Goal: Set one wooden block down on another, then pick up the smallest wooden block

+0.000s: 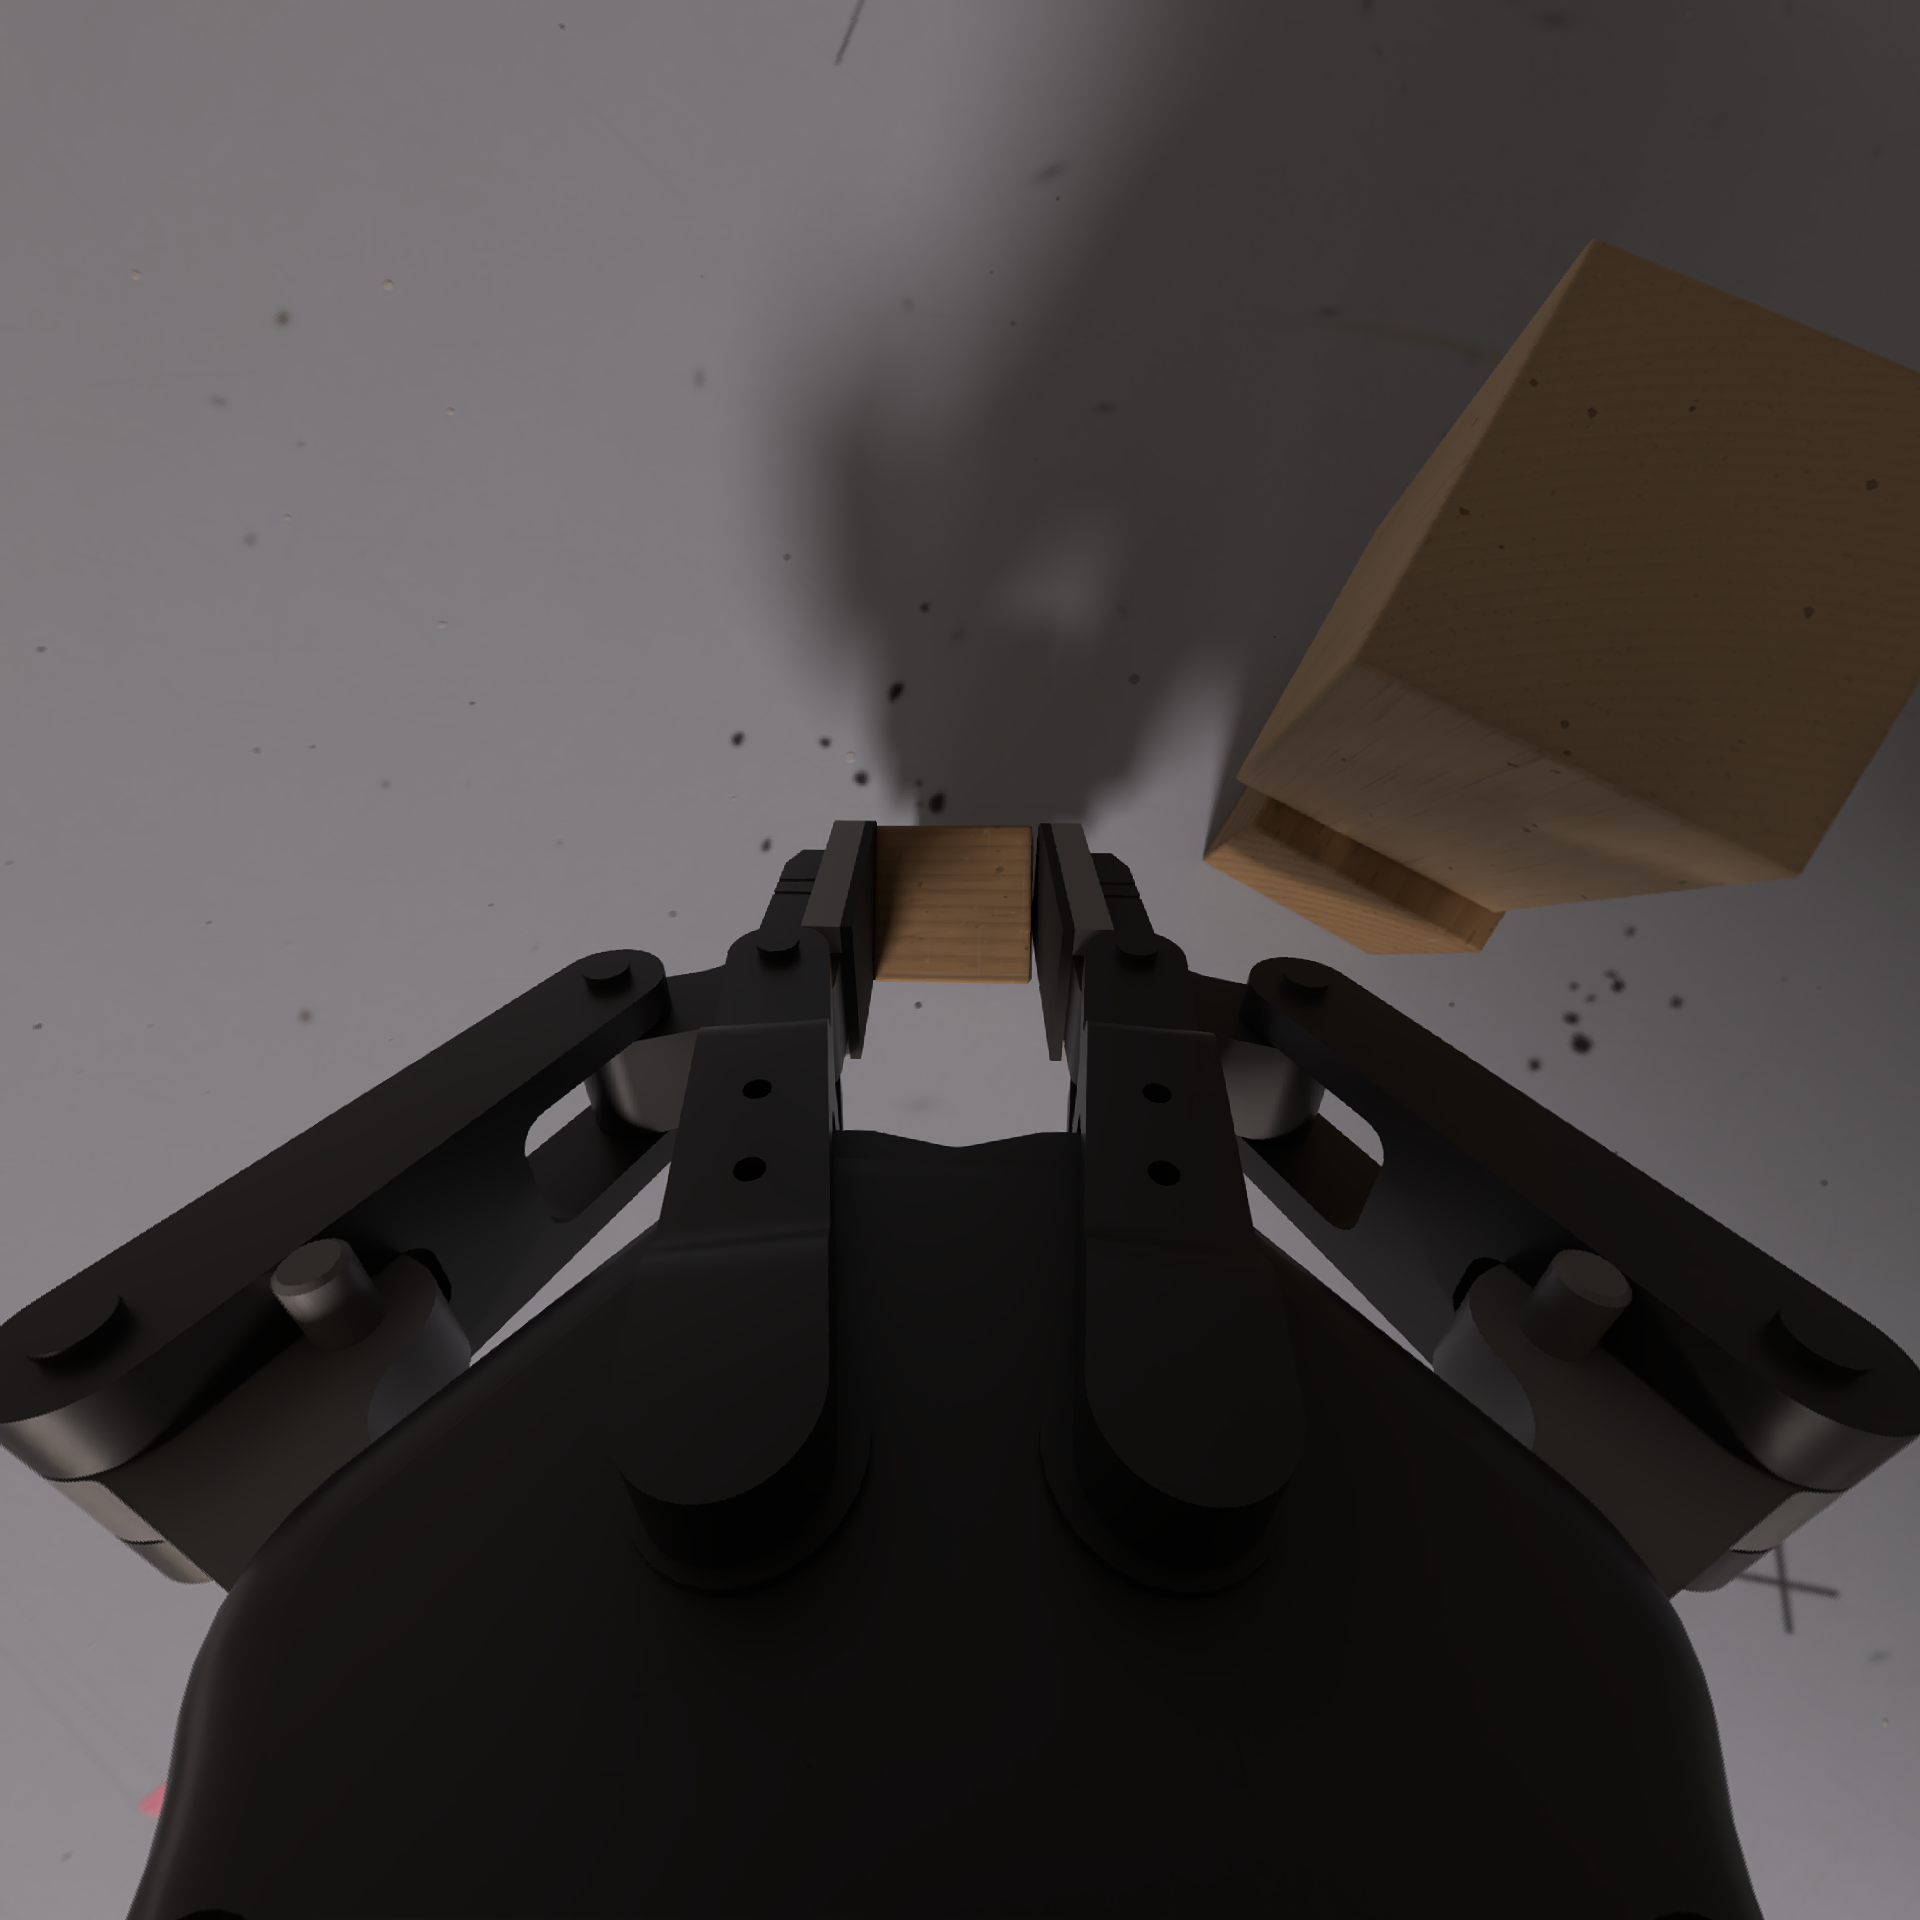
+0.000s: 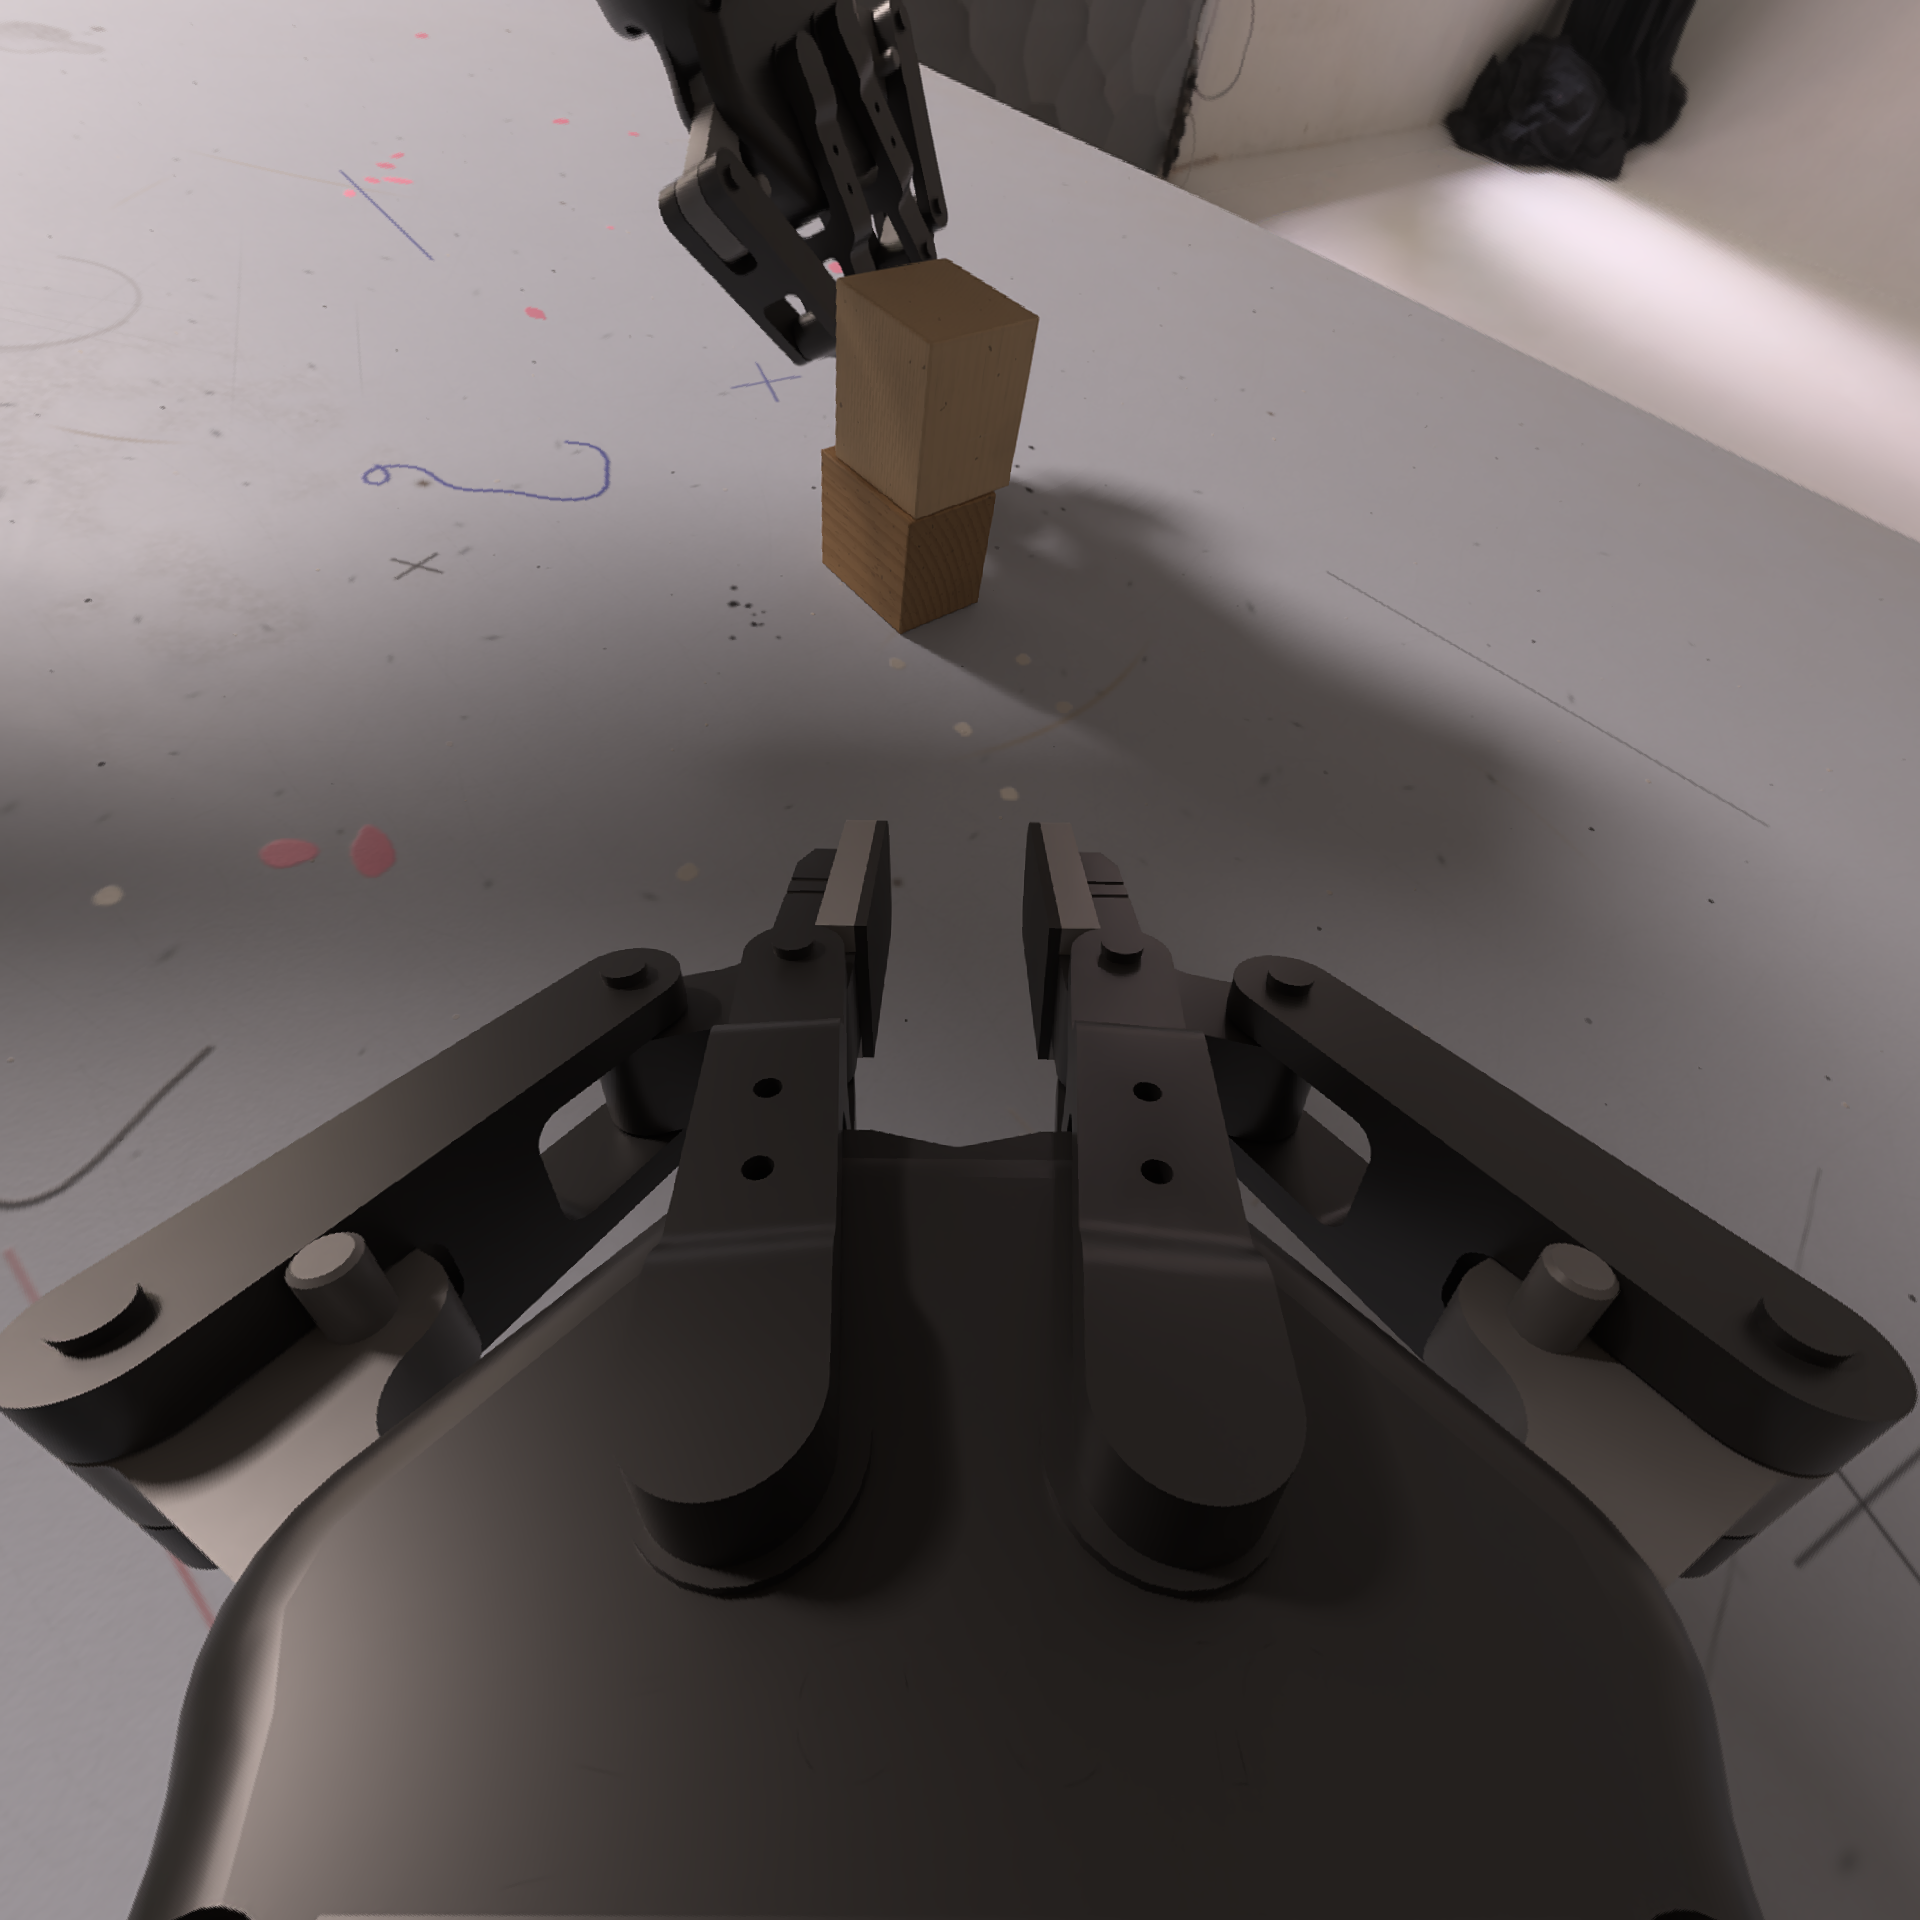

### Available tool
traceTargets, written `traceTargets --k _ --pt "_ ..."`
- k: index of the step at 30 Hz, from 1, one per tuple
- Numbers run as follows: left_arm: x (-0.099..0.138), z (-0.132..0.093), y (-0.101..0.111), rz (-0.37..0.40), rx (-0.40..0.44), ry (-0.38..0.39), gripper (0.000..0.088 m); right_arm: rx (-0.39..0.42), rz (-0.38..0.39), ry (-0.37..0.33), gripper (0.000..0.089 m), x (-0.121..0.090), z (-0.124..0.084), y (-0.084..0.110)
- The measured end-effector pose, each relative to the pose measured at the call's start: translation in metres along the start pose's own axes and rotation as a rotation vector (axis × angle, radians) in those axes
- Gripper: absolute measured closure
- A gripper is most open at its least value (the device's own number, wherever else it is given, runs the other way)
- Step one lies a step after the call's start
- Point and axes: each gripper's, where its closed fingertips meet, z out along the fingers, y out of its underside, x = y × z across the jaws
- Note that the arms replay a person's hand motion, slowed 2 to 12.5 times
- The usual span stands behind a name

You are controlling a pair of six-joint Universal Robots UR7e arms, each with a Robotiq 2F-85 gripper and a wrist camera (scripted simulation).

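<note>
1. The left gripper (image 1: 954, 914) is clamped on a small tan wooden block (image 1: 954, 904), one pad against each side face. It sits out at the pad tips.
2. I can't tell from the left wrist view whether the block is off the speckled grey tabletop (image 1: 416, 520) yet. The right wrist view hides it behind the stack.
3. The stack looks done: a tall light-wood rectangular block (image 2: 935, 384) sits on a darker wooden cube (image 2: 902, 551), a little twisted and overhanging it on the right.
4. The stack is just beside the left gripper, up and to the right in its view.
5. My plan for this step is to lift straight up with no sideways drift toward the stack, because any brush could topple the tall block.
6. I'd keep the squeeze steady, since a tip grip on a short block could slip or pivot.
7. The right gripper (image 2: 956, 904) is empty, its jaws set a narrow gap apart, parked well short of the stack. I'm leaving it there.
8. Containers: none in either view, only the table and loose blocks.
</note>
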Motion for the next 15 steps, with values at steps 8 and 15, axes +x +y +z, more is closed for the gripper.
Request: traceTargets --k 8,15 --pt "-0.014 -0.035 -0.015 0.031 0.036 -0.024 0.0612 0.001 0.001 -0.003 0.0660 0.000 0.000 0.000" --pt "-0.009 -0.079 -0.045 0.100 0.113 0.016 0.0612 -0.001 -0.005 -0.002 0.0660 -0.001 0.001 0.000"
